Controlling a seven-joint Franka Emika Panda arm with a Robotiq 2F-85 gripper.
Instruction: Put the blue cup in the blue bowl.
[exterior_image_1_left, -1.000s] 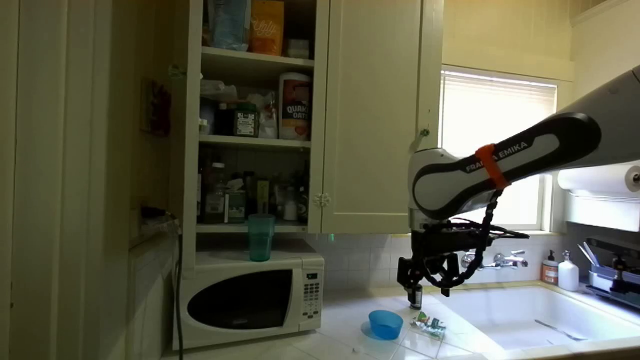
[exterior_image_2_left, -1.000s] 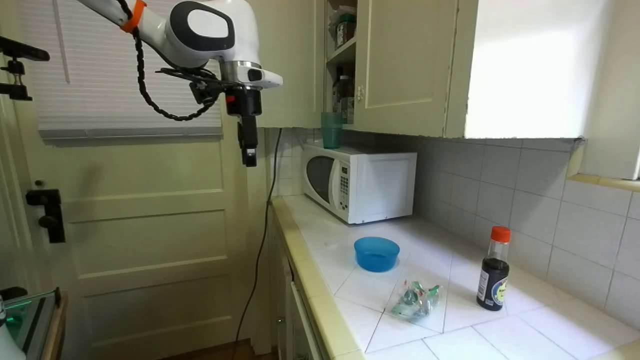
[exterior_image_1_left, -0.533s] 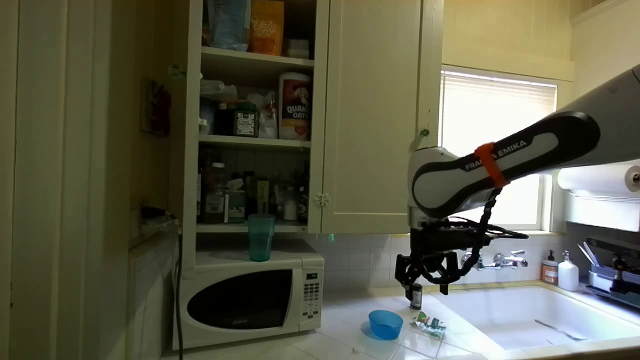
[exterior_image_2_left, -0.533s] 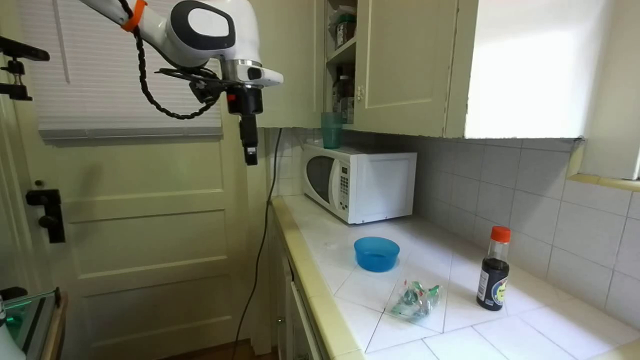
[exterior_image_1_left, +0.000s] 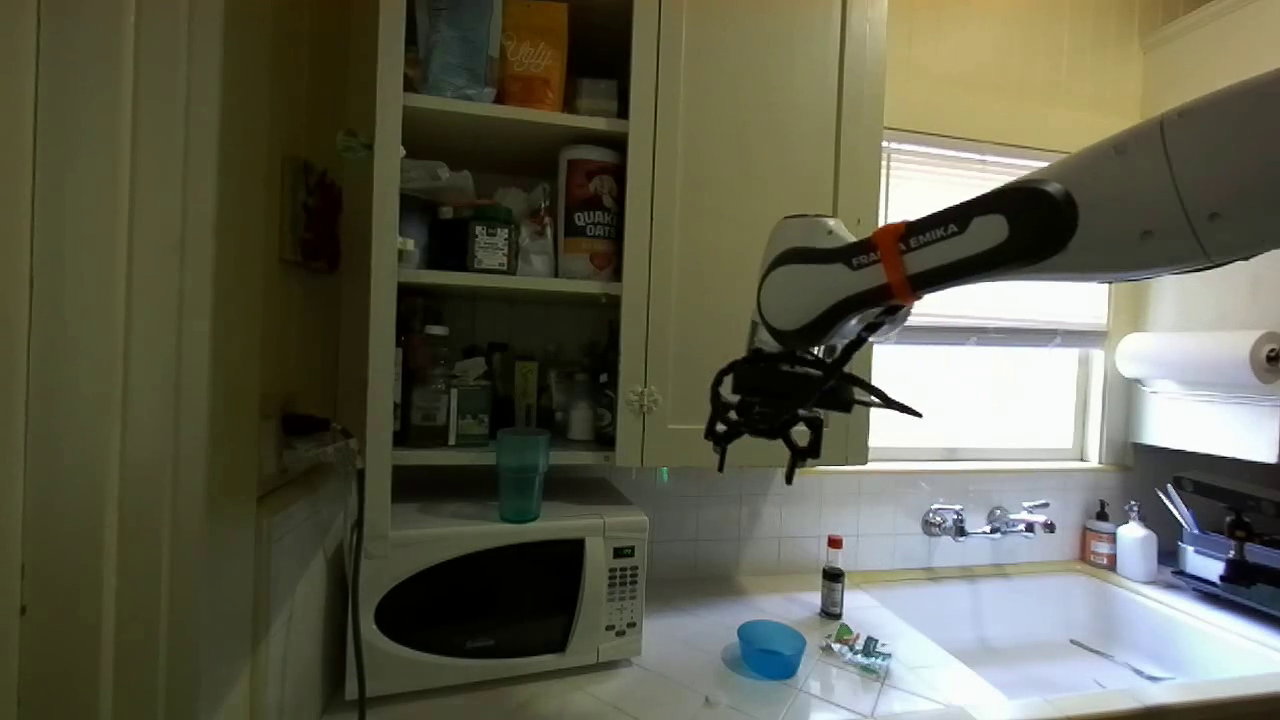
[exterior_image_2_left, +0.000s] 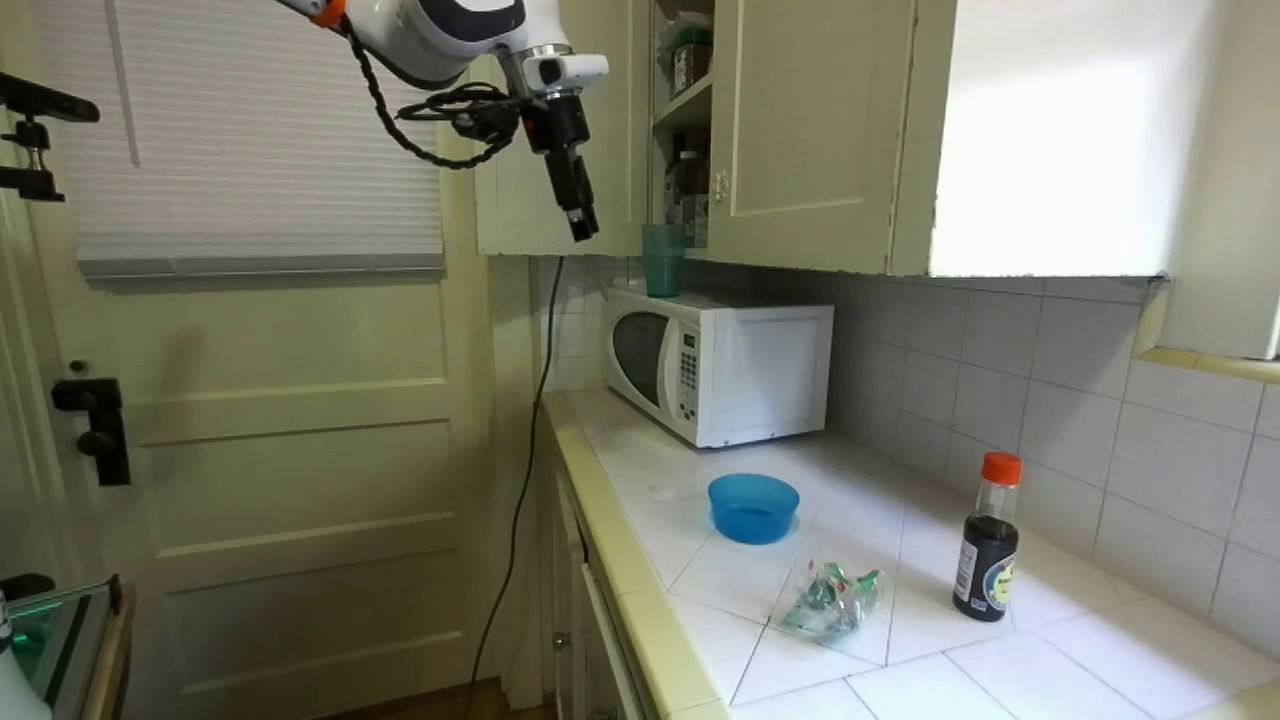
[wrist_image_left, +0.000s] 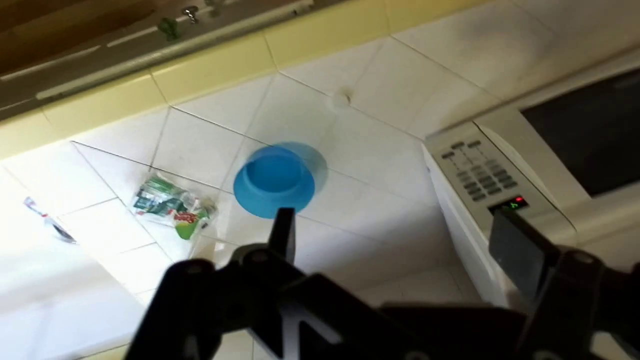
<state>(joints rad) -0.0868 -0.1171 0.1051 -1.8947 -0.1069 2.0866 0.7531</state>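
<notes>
The blue cup (exterior_image_1_left: 522, 478), a teal tumbler, stands upright on top of the microwave near its front edge. It also shows in an exterior view (exterior_image_2_left: 663, 262), and it is out of the wrist view. The blue bowl (exterior_image_1_left: 771, 650) sits on the tiled counter to the side of the microwave. It shows in an exterior view (exterior_image_2_left: 753, 510) and in the wrist view (wrist_image_left: 274, 182), and looks empty. My gripper (exterior_image_1_left: 756, 476) is open and empty, in the air well above the bowl and apart from the cup. It also shows in an exterior view (exterior_image_2_left: 583, 236) and the wrist view (wrist_image_left: 392, 235).
The white microwave (exterior_image_2_left: 765, 370) stands on the counter under an open shelf cabinet (exterior_image_1_left: 515, 285) and a closed cabinet door (exterior_image_1_left: 745, 250). A dark red-capped bottle (exterior_image_2_left: 988, 545) and a plastic packet (exterior_image_2_left: 832, 600) are near the bowl. A sink (exterior_image_1_left: 1060, 630) lies beyond.
The arm and gripper have risen and moved toward the microwave and cup, and the gripper has tilted. The red-capped bottle is now uncovered. The cup and bowl have not moved.
</notes>
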